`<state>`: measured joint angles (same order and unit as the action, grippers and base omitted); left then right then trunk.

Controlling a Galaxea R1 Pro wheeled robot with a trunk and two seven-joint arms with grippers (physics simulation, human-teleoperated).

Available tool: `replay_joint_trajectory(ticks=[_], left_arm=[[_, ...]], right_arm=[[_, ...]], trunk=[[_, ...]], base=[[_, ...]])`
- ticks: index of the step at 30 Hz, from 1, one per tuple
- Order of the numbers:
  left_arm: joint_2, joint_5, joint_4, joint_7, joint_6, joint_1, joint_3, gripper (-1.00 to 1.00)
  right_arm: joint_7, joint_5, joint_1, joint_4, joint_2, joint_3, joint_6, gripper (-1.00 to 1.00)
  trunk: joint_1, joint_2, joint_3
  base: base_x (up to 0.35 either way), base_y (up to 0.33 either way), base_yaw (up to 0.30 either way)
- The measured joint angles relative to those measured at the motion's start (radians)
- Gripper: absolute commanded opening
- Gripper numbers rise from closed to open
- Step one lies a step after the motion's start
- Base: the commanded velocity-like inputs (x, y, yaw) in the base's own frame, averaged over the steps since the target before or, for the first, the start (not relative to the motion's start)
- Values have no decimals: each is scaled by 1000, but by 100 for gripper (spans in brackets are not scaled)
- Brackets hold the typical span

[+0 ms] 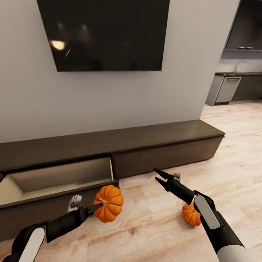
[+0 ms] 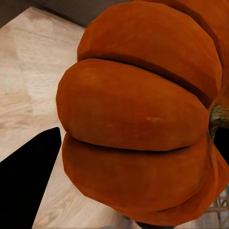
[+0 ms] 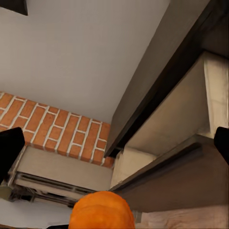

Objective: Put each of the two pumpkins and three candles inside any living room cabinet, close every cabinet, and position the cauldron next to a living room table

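Head view: left fingers (image 1: 97, 207) pinching the larger pumpkin (image 1: 108, 203) just in front of the cabinet's (image 1: 109, 143) open drawer (image 1: 58, 178); right fingers (image 1: 158, 174) spread and empty, smaller pumpkin (image 1: 191, 214) on the floor beneath. Best lifted clear of the drawer front, carried over the cavity, lowered, then released.

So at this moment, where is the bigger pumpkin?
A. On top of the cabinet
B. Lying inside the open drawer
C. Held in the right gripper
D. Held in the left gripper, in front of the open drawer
D: the left gripper is shut on the bigger pumpkin, just outside the front of the open drawer.
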<state>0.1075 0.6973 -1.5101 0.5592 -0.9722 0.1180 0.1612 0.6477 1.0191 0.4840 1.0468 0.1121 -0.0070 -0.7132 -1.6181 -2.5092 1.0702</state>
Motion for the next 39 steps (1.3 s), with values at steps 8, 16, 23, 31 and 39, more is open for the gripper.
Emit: replay_joint_trajectory(ticks=[8,16,23,31,39], left_arm=[[0,0,0,0,0,0,0,-100],[0,0,0,0,0,0,0,-100],[-1,0,1,0,0,0,0,-100],[-2,-1,2,0,0,0,0,-100],[-2,11,1,0,-3,0,0,-100]], right_arm=[[-1,3,0,-1,0,-1,0,100],[-1,6,0,-2,0,-1,0,100],[-2,6,0,-1,0,-1,0,100],[-3,6,0,-2,0,-1,-2,100],[-3,6,0,-2,0,0,-2,100]], trunk=[[0,0,-10],[0,0,-19],[0,0,-27],[0,0,-36],[0,0,-45]], base=[[296,-117,-218],[275,-175,-221],[299,-141,-225],[260,-69,-226],[96,-3,-226]])
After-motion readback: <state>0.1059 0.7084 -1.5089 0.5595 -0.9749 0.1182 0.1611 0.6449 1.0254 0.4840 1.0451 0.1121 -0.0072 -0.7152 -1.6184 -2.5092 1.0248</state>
